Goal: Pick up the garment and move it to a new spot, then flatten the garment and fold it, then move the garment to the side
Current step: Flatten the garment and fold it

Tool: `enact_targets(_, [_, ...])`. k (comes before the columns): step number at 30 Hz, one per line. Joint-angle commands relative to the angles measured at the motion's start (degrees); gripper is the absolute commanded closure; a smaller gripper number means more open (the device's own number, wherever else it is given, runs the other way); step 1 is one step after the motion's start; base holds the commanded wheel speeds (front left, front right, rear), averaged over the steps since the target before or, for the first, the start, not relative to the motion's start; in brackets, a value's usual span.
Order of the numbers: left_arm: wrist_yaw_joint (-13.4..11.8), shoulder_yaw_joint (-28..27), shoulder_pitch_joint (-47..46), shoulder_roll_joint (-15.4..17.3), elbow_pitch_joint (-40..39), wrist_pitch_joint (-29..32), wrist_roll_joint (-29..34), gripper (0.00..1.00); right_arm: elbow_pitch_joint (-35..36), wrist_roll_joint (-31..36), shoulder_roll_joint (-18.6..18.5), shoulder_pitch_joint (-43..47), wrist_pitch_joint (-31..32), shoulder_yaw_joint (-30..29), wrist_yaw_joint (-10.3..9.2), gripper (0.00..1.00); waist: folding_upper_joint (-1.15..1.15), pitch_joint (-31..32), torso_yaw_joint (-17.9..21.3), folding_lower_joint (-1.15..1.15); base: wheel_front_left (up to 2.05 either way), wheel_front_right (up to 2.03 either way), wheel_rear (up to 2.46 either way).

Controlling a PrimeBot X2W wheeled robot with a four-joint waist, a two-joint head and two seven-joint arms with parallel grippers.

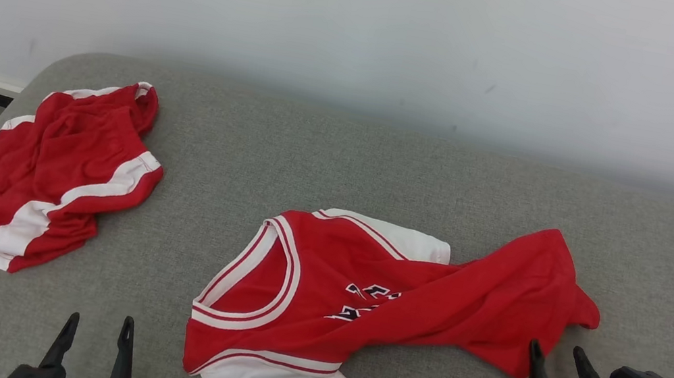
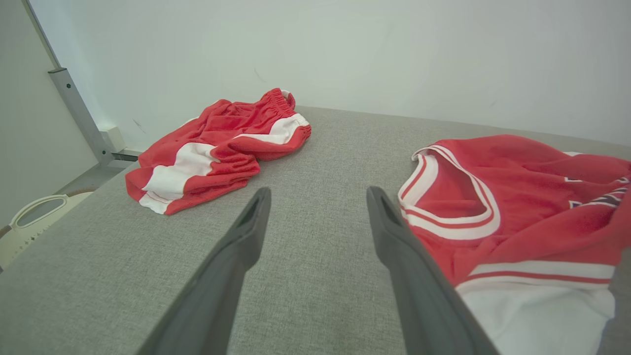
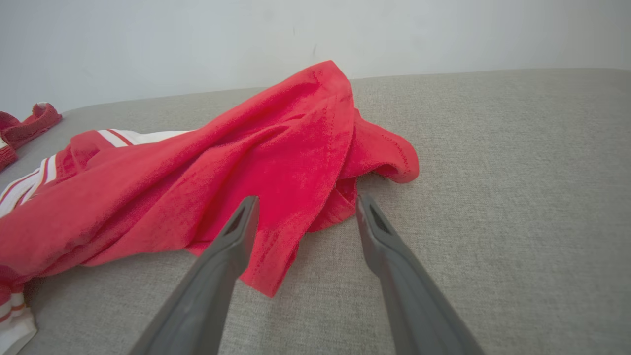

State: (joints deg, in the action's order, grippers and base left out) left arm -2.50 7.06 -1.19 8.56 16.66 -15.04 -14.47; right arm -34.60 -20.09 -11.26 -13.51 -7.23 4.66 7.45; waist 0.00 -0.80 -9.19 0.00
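Jersey lay crumpled on grey padded surface.
Right gripper, fingers spread, faced the hem, seemingly to grasp it; left gripper hovered, equally spread.

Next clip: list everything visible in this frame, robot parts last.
jersey: one, red with white trim, crumpled mid-surface
shorts: one, red with white stripes, bunched far left
padded surface: one, grey, under both garments
wall: one, white, behind
basket-like object: one, cream, beyond the surface's left edge
left end effector: one, dark, open, left of the jersey
right end effector: one, dark, open, at the jersey's right end
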Motion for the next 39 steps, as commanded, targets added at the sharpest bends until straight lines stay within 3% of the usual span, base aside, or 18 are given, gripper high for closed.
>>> enact_targets(1, [-0.10,-0.19,-0.02,0.22,0.00,-0.12,-0.56,0.00,-1.16,-0.08,0.27,-0.66,-0.40,0.08,0.09,0.00,0.00,0.06,-0.30,0.00,0.00,0.00,0.00])
enact_targets(6, [-0.42,-0.24,0.53,0.17,-0.13,-0.12,-0.81,0.00,-7.58,-0.10,1.12,-2.93,-0.53,0.64,0.09,0.00,0.00,0.09,-0.57,0.00,0.00,0.00,0.00])
enact_targets(8, [-0.36,-0.29,0.44,0.15,-0.12,-0.12,-1.04,0.00,-9.87,-0.55,1.46,-3.97,-0.99,1.23,0.09,0.57,0.00,-0.08,-0.54,0.00,0.00,0.00,0.00])
enact_targets(9, [-0.34,-0.28,0.33,0.13,-0.12,-0.12,-1.07,0.00,-10.69,-0.82,1.53,-4.44,-1.49,1.57,0.09,0.91,0.00,-0.14,-0.55,0.00,0.00,0.00,0.00])
enact_targets(10, [-0.31,-0.30,0.20,0.13,-0.12,-0.12,-1.11,0.00,-11.67,-1.10,1.54,-4.95,-1.99,1.89,0.09,1.00,0.00,-0.21,-0.54,0.00,0.00,0.00,0.00])
enact_targets(18, [-0.60,-0.55,0.32,0.45,-0.46,-0.12,-1.06,0.00,-15.02,-2.35,-1.34,-4.80,-6.09,4.13,0.09,1.00,0.00,0.00,-0.23,0.00,0.00,0.00,0.00])
enact_targets(22, [-0.69,-0.93,1.04,0.30,-0.50,-0.12,-1.20,0.00,-11.93,-3.90,-3.80,-1.10,-7.25,4.79,0.08,1.00,0.00,0.04,0.29,0.00,0.00,0.00,0.00])
enact_targets(30, [-0.68,-1.31,1.37,-0.44,-0.68,-0.12,-1.38,0.00,-3.02,-6.38,-5.29,7.45,-5.88,5.13,0.08,1.00,0.00,-0.31,2.09,0.00,0.00,0.00,0.00])
enact_targets(31, [-0.65,-1.22,1.26,-0.51,-0.69,-0.12,-1.28,0.00,-1.80,-6.90,-5.12,8.17,-5.30,4.97,0.08,0.83,0.00,-0.40,2.34,0.00,0.00,0.00,0.00])
enact_targets(32, [-0.58,-1.18,1.14,-0.53,-0.73,-0.12,-1.15,0.00,-0.86,-6.94,-5.27,8.85,-4.88,4.79,0.08,0.51,0.00,-0.47,2.56,0.00,0.00,0.00,0.00])
enact_targets(33, [-0.50,-1.12,0.98,-0.49,-0.70,-0.12,-1.03,0.00,-0.14,-6.57,-5.59,9.36,-4.50,4.59,0.08,0.00,0.00,-0.51,2.68,0.00,0.00,0.00,0.00])
enact_targets(39, [0.00,-1.46,0.04,-0.12,-0.05,-0.12,-0.95,0.00,5.76,-5.29,-4.41,10.36,-4.96,2.04,0.08,0.00,0.00,-0.09,3.02,0.00,0.00,0.00,0.00])
